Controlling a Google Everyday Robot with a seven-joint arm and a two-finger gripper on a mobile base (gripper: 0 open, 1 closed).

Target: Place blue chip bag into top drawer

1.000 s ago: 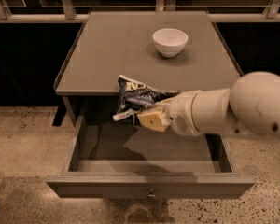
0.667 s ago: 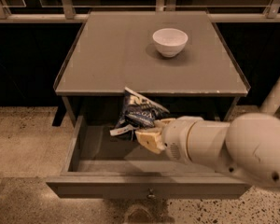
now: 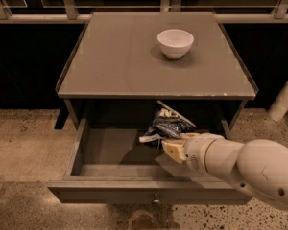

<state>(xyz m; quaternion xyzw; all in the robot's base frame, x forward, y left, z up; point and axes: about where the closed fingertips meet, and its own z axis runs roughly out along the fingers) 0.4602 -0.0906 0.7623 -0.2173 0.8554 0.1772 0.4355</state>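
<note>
The blue chip bag (image 3: 166, 125) is dark navy with white lettering and pale crimped ends. It hangs tilted inside the open top drawer (image 3: 110, 150), near its back right, just under the cabinet top's front edge. My gripper (image 3: 172, 146) is shut on the bag's lower end, and its tan fingers (image 3: 173, 150) show at the end of my white arm reaching in from the right. The drawer is pulled well out, with its flat front panel and small round knob (image 3: 156, 200) at the bottom of the view.
A white bowl (image 3: 175, 42) stands on the grey cabinet top (image 3: 115, 61), right of centre toward the back. A railing and dark wall run behind the cabinet. Speckled floor lies on both sides, and a white post (image 3: 284, 99) stands at right.
My arm has lowered and moved down and to the right, carrying the chip bag from the cabinet top's front edge level down into the open drawer. The bowl has not moved.
</note>
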